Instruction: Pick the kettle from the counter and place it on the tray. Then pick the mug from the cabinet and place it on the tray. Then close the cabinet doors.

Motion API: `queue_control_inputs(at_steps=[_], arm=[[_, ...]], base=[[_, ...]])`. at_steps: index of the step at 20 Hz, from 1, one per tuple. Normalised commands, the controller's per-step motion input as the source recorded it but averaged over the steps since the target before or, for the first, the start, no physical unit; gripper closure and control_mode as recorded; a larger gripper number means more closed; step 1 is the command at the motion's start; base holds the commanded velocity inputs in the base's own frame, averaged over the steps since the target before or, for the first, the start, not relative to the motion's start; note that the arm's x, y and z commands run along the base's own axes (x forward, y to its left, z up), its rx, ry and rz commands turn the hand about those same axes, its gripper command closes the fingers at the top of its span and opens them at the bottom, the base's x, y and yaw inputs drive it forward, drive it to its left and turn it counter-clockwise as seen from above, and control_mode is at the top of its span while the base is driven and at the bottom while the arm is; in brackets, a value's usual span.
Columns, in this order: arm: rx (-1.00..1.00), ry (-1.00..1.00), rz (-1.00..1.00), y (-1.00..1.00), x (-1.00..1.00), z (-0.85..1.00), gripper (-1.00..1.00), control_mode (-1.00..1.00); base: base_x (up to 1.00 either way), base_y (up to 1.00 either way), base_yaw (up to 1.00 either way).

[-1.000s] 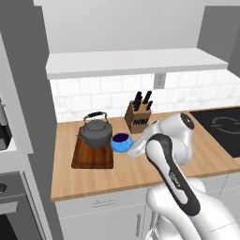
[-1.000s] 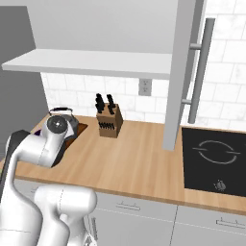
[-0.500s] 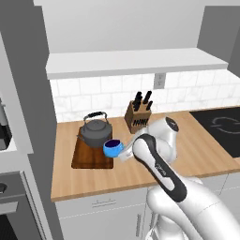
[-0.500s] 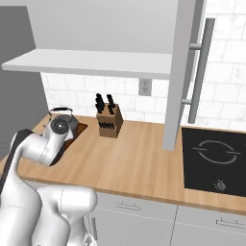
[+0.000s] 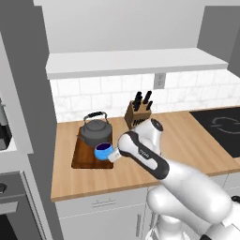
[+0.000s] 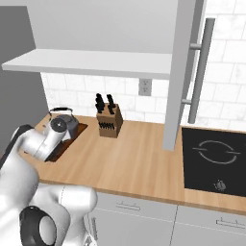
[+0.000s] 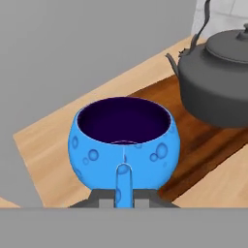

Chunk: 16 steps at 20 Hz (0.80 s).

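Note:
My gripper [image 5: 113, 156] is shut on the small handle of the bright blue mug [image 5: 103, 151]. It holds the mug upright just over the front right part of the dark brown tray [image 5: 83, 158]. In the hand view the mug [image 7: 123, 144] is close up, its handle pinched at my gripper [image 7: 124, 197]. The tray [image 7: 193, 143] lies beneath and beyond it. The dark grey kettle [image 5: 96, 130] stands on the tray's back half, close behind the mug, as the hand view kettle [image 7: 218, 80] also shows. An open cabinet door [image 6: 185, 72] with a silver bar handle [image 6: 202, 69] hangs above the counter [image 6: 139, 163].
A wooden knife block [image 5: 138, 115] stands against the tiled wall, right of the tray. The white cabinet shelf [image 5: 131, 61] runs above the counter. A black cooktop [image 6: 216, 161] is set into the counter at the right. A tall grey panel [image 5: 21, 93] borders the counter's left side.
My arm has swung left with the mug, carrying it from beside the tray's right edge to over its front right part, a little lower.

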Motion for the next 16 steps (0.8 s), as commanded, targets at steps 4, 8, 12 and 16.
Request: queue_control_inputs(at_steps=[4,8,12,16], arm=[[0.00,0.00,0.01,0.22,0.38,-0.22,1.00,-1.00],[0.00,0.02,0.00,0.20,0.34,-0.24,1.00,-1.00],[0.00,0.03,0.02,0.12,0.22,-0.20,1.00,-1.00],[0.00,0.04,0.04,0.01,0.17,-0.15,1.00,-1.00]], base=[[0.00,0.00,0.00],[0.00,0.00,0.00],[0.00,0.00,0.00],[0.00,0.00,0.00]])
